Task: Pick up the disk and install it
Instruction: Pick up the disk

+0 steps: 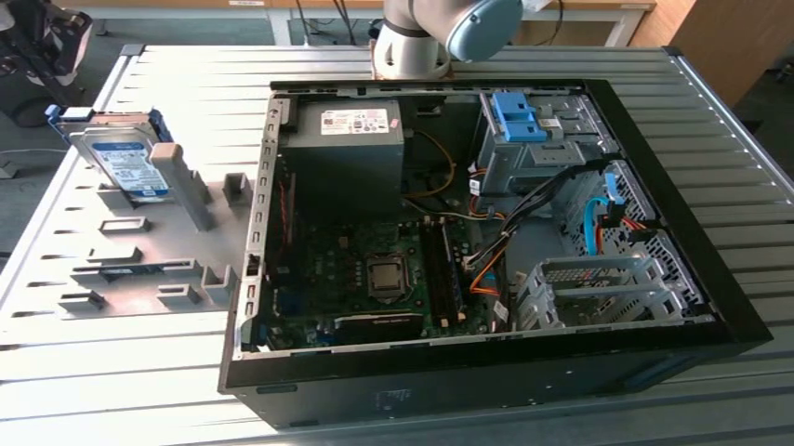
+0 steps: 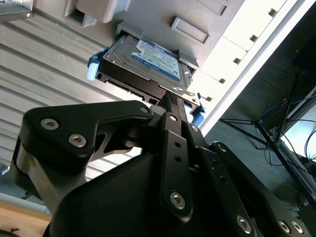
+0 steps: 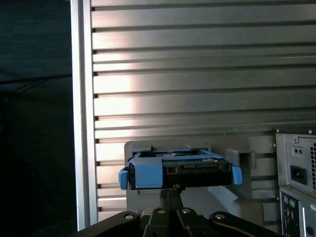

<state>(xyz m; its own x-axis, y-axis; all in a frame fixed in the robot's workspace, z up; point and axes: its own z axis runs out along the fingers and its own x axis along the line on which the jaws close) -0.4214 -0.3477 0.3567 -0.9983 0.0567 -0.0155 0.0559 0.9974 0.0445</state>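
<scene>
Clenched on nothing, the gripper (image 3: 173, 190) is pointed straight at the disk (image 3: 180, 168), which is held in a grey rack (image 3: 232, 200) on the counter (image 3: 197, 74), apart and ahead, with its blue-framed short end turned toward the gripper.

— Where is the disk?
— The disk (image 1: 125, 163) leans tilted in the grey rack (image 1: 137, 279), to the exterior view's left of the open computer case (image 1: 496, 381). My arm (image 1: 429, 37) is at that view's top left, close to the disk.

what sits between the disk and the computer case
In the exterior view, the grey rack's upright tabs stand between the disk and the computer case.
</scene>
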